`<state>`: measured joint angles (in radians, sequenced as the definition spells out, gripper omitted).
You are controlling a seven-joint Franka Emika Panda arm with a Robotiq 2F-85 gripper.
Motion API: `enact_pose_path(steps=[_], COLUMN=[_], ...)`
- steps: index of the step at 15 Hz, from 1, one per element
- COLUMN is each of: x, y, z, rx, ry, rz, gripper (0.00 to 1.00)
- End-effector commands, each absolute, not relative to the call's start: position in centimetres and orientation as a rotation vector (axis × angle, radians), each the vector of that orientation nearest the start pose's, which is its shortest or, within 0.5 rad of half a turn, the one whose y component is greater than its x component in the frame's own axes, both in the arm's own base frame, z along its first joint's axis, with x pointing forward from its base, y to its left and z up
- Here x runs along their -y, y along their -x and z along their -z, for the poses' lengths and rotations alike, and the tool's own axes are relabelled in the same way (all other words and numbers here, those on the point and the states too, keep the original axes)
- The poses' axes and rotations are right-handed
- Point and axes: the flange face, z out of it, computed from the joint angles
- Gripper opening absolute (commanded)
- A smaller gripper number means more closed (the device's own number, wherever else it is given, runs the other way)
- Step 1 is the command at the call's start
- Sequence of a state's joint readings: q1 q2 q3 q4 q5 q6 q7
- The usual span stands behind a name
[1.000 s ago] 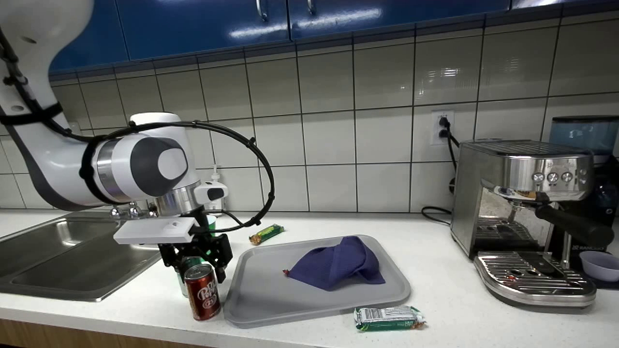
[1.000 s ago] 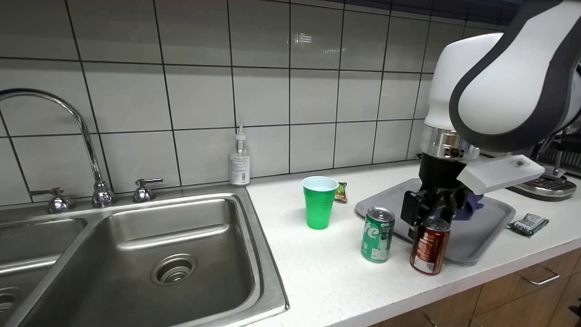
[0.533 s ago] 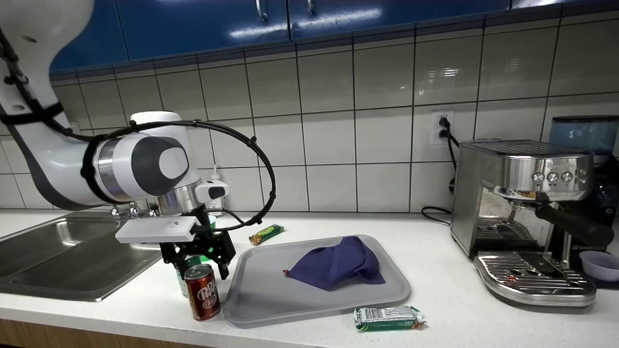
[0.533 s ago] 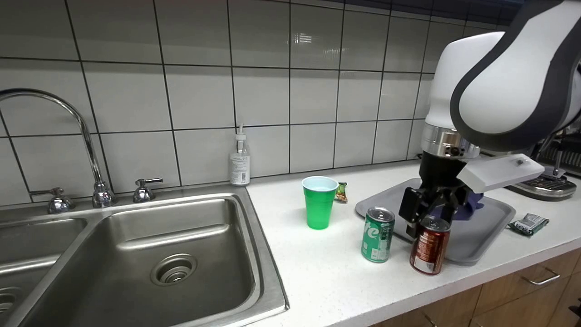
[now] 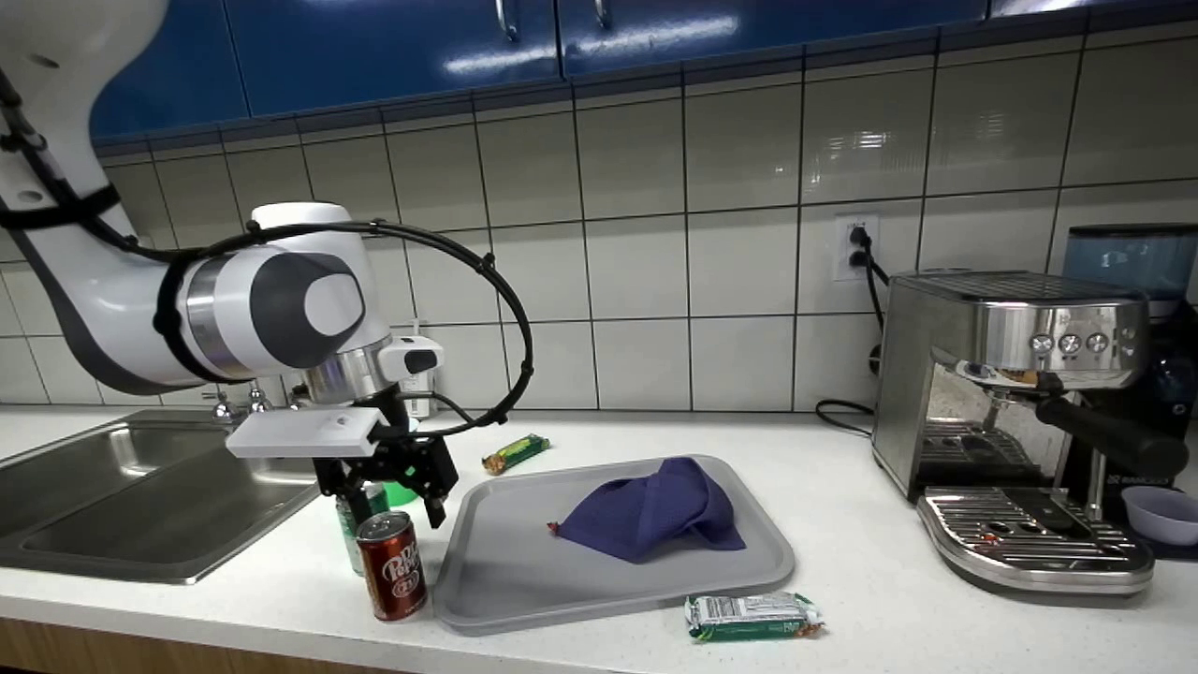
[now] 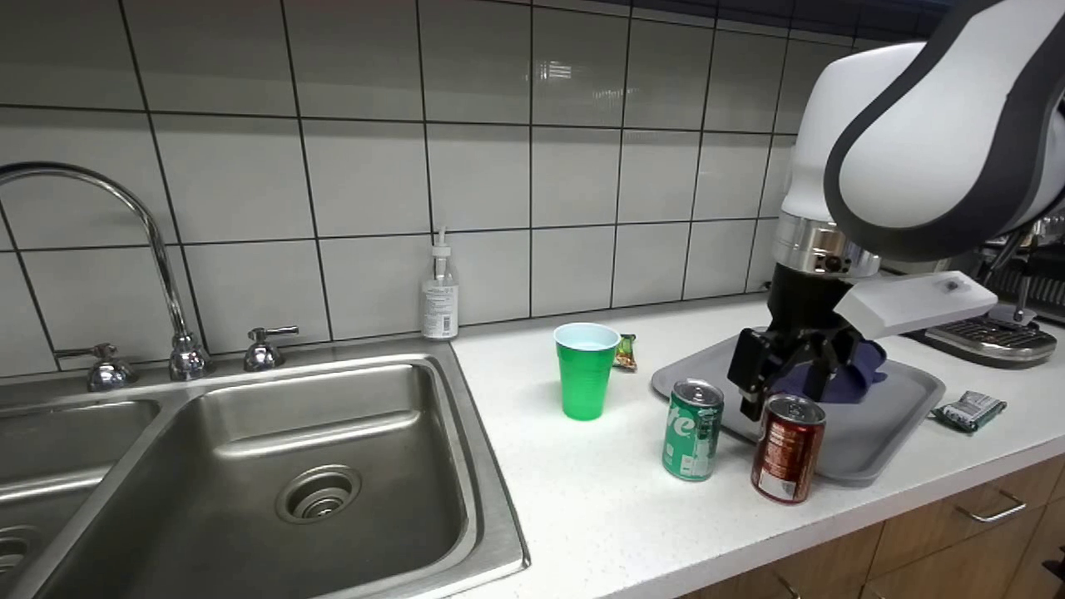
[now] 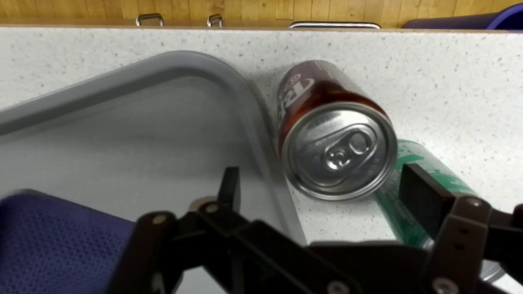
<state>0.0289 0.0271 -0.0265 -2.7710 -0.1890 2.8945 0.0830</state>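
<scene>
Red can [image 7: 333,134] stands narrowly clear of tray rim [image 7: 184,61].

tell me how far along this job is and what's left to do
Looks done: the red can stands upright on the counter beside the tray. In hand: nothing; the tool is open, close to that can's top. Perhaps left: moving the tool clear, since it hangs so near; beyond that I can't tell.

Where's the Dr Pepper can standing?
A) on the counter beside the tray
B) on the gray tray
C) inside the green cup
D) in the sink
A: the wrist view shows the Dr Pepper can on the counter, outside the gray tray.
</scene>
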Motion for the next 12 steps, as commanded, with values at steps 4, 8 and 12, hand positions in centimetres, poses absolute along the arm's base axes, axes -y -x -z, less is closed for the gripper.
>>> enact_pose_path(steps=[4,8,12], x=[-0.3,0.8,2.8], y=[-39.7,-39.9,-40.7], z=[-23.9,-24.6,-25.1], rx=[0.133,0.083,-0.003], ry=[3.176,3.180,3.185], rz=[0.226,0.251,0.269], gripper=[1.00,1.00,1.00])
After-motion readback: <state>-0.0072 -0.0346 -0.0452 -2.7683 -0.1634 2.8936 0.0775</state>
